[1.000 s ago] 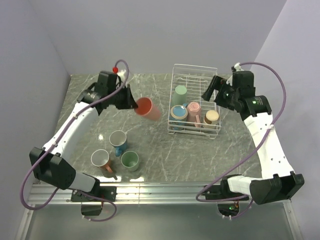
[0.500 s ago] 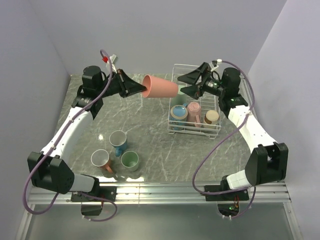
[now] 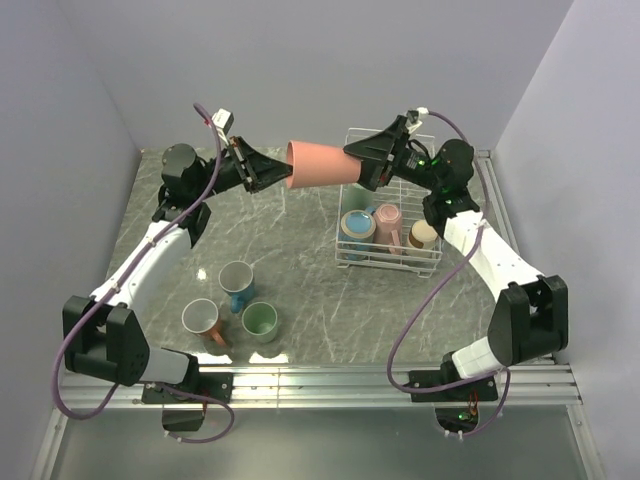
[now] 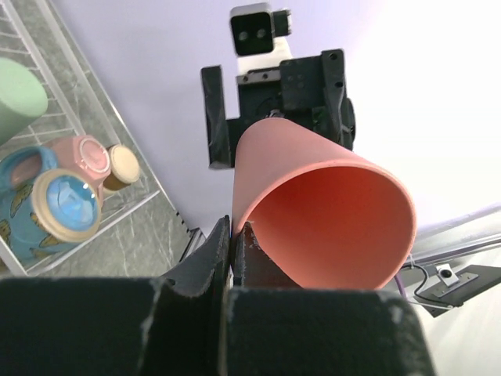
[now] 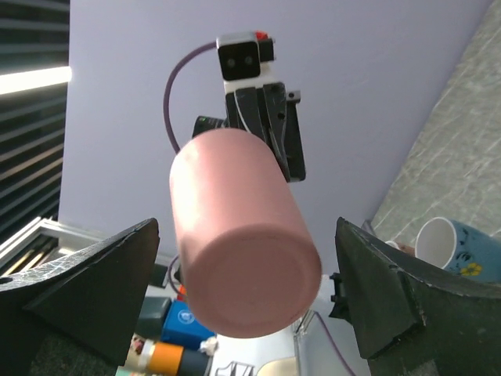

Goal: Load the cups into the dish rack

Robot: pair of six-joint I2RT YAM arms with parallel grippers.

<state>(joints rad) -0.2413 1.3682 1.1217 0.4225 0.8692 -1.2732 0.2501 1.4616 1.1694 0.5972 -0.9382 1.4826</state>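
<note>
From above, my left end effector [image 3: 285, 178] is clamped narrow on the open rim of the salmon cup [image 3: 322, 165]; the cup hangs in the air on its side, mouth towards my left arm, base towards my right; my right end effector [image 3: 356, 168] stands wide with its fingers either side of the base end. Just below and to the right sits the white wire dish rack [image 3: 385, 266]; in its near part I see a blue patterned cup [image 3: 357, 228], a pink cup [image 3: 388, 226] and a tan cup [image 3: 423, 235], side by side. On the grey marbled surface [image 3: 310, 290], well apart from the rack, stand a blue flowered mug [image 3: 237, 279], a green mug [image 3: 260, 321] and a grey mug with an orange handle [image 3: 202, 320], all mouth up and close together.

From my left wrist, my two fingers are pressed together on the cup's rim wall; the salmon interior opens towards the camera; my right end effector shows beyond the cup's far end. Down to the left the rack holds a pale green cup [image 4: 16, 95] behind the blue, pink and tan ones.

From my right wrist, the cup's flat base faces the camera, between my spread fingers with a gap on both sides; my left end effector holds its far end; the blue flowered mug shows at the right edge.
</note>
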